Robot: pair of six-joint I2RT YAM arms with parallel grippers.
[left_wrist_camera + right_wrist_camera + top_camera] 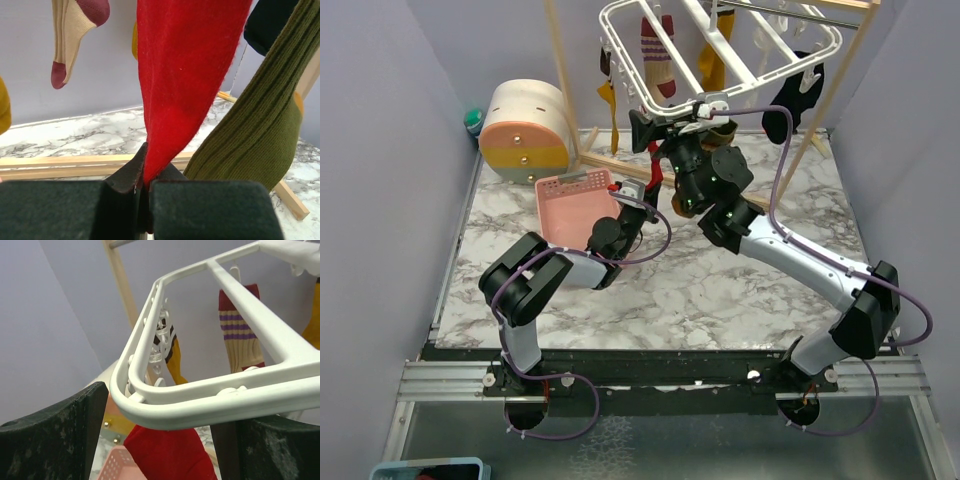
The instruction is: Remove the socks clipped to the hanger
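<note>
Left gripper point(142, 187): closed on the lower end of the red sock point(185, 75), which is pinched between the dark pads.
Right gripper point(160, 440): jaws spread wide and raised to the hanger point(200, 410), whose near corner is seen between the two fingers.
Red sock: clipped at the hanger's near edge and stretched straight down to the left gripper.
Other socks: olive sock point(255, 130) hung just right of the red sock; black sock point(270, 20) above it; striped sock point(240, 335) and mustard sock point(175, 360) hung farther back.
Hanger: hung from the wooden rack point(565, 80) over the table's point(720, 290) far side.
Basket point(575, 205): pink, set on the table near the left gripper.
</note>
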